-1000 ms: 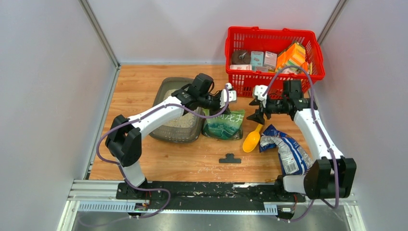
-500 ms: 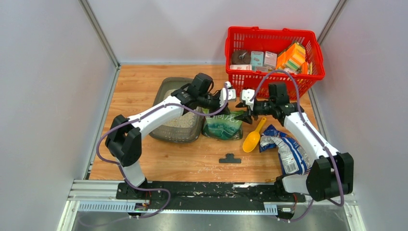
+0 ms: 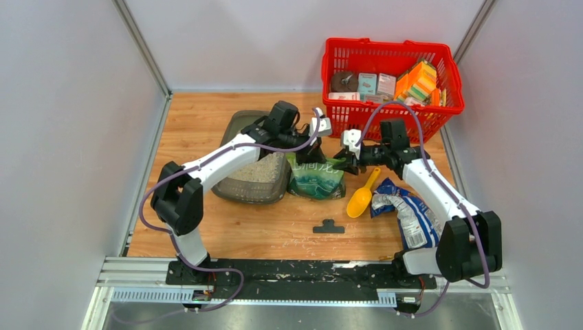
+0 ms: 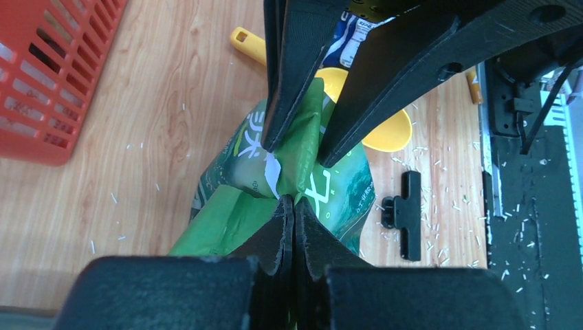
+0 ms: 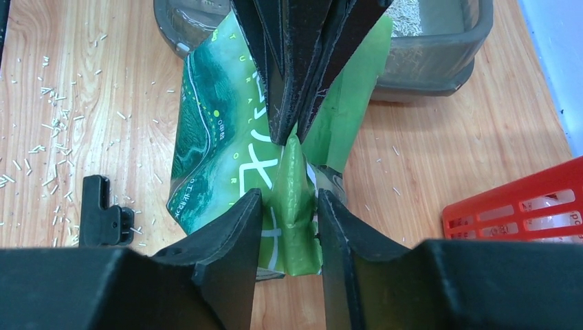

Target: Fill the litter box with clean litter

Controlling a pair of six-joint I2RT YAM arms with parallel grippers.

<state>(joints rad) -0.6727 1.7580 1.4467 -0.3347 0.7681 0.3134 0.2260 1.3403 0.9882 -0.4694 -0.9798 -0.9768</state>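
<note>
- Right gripper point(image 5: 289, 199) has swung left from beside the red basket point(image 3: 344, 113) over the last second, and its jaws have narrowed.
- Litter box point(image 3: 240, 190) sits left of centre on the table, with pale clean litter point(image 3: 265, 172) lying inside it.
- Left gripper point(image 4: 294, 205) is pinched tight on the top fold of the green bag point(image 3: 317, 182), which stands just right of the box.
- Right gripper's jaws stand apart, one on each side of that same fold, with slim gaps showing.
- Yellow scoop point(image 3: 360, 199) lies right of the bag, with a blue-white pouch point(image 3: 412, 218) beyond it.
</note>
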